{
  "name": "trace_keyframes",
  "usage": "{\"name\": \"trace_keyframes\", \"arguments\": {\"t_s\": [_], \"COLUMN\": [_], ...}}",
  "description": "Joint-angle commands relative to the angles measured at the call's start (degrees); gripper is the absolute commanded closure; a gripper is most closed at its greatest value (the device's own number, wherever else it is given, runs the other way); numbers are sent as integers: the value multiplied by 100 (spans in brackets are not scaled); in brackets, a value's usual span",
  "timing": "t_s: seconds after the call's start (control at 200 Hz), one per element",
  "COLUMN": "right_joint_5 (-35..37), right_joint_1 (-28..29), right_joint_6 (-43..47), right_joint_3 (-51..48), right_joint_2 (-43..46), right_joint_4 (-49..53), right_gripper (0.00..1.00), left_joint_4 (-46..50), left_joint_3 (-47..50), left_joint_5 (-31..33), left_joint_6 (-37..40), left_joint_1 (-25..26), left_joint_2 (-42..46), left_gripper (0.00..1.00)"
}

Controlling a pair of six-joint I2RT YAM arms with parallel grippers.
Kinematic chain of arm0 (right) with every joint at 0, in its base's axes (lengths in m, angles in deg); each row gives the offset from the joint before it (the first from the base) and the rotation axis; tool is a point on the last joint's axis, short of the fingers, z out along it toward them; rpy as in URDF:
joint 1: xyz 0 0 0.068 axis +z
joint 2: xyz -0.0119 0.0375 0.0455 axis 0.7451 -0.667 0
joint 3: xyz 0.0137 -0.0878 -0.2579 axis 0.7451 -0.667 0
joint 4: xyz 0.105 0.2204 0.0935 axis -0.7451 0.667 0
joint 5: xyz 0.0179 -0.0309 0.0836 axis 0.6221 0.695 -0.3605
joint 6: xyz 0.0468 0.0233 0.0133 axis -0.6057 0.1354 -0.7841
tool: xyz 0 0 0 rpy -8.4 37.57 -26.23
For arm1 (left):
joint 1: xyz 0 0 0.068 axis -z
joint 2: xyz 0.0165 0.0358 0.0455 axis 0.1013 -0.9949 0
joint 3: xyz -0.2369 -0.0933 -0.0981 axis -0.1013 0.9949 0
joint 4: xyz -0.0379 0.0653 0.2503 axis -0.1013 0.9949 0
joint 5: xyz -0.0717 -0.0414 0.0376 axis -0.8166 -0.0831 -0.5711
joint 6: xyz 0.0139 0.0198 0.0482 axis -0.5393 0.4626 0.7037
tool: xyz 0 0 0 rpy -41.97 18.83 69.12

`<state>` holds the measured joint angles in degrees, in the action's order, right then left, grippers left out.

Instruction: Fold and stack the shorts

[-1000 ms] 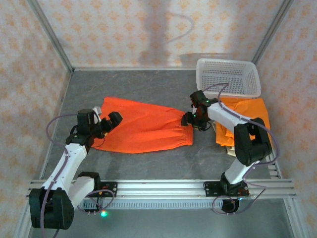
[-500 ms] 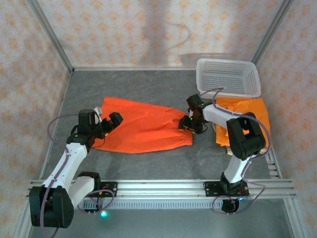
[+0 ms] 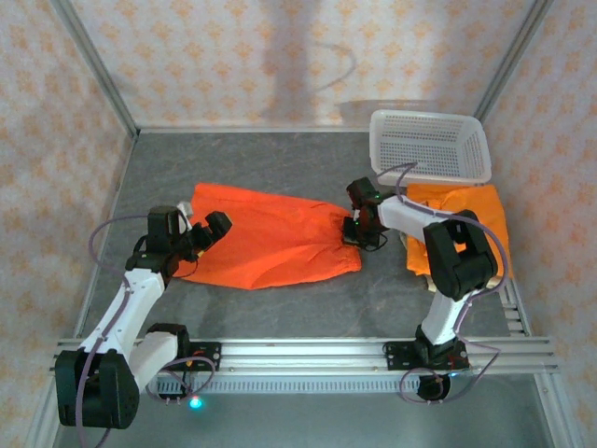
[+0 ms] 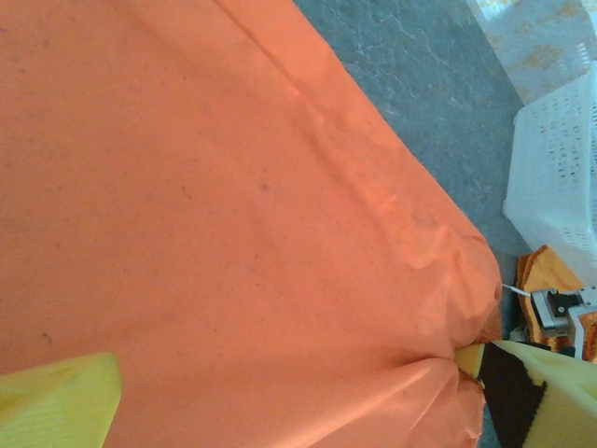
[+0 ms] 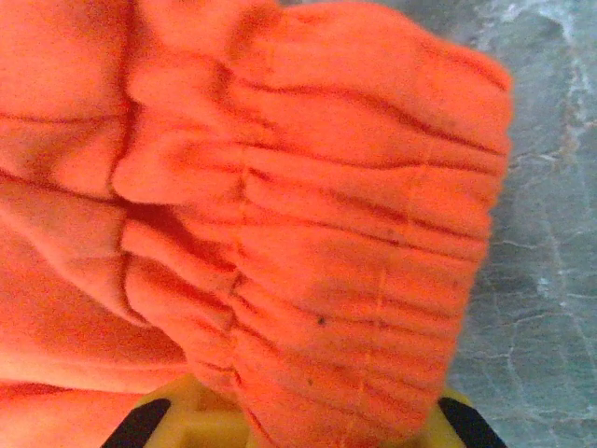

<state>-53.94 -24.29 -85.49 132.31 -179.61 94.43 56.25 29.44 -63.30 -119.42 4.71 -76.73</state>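
Note:
One pair of orange shorts (image 3: pixel 270 238) lies spread flat across the middle of the table. My right gripper (image 3: pixel 360 231) sits at their right end and is shut on the gathered elastic waistband (image 5: pixel 354 233), which bunches up between the yellow fingers (image 5: pixel 182 411). At the left end my left gripper (image 3: pixel 201 227) stands open, low over the cloth (image 4: pixel 233 205). Its yellow fingertips (image 4: pixel 56 401) are set wide apart, clear of the cloth. A pile of folded orange shorts (image 3: pixel 462 219) rests at the right, with a tan edge (image 3: pixel 427 271) at its near side.
A white perforated basket (image 3: pixel 429 145) stands at the back right, just behind the folded pile, and appears as the basket (image 4: pixel 560 177) in the left wrist view. Bare grey tabletop (image 3: pixel 280 159) lies behind and in front of the spread shorts. Metal frame rails border the table.
My right gripper has slid a little left onto the waistband and closed on it, bunching the cloth. The left arm has not moved.

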Motion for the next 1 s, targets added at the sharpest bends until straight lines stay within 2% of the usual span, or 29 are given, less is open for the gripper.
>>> {"name": "trace_keyframes", "arguments": {"t_s": [0.0, 0.355, 0.626, 0.991], "right_joint_5": [738, 2238, 4192, 6592], "right_joint_1": [21, 23, 29, 78], "right_joint_6": [110, 927, 1531, 1723], "right_joint_3": [34, 847, 1873, 3320], "right_joint_2": [-153, 334, 260, -236], "right_joint_4": [272, 1619, 2944, 4479], "right_gripper": [98, 100, 100, 100], "left_joint_4": [-34, -31, -34, -41], "left_joint_3": [26, 43, 39, 37], "left_joint_5": [146, 207, 210, 221], "left_joint_6": [119, 111, 118, 128], "left_joint_1": [35, 40, 40, 33], "left_joint_2": [24, 16, 7, -15], "left_gripper": [0, 0, 0, 0]}}
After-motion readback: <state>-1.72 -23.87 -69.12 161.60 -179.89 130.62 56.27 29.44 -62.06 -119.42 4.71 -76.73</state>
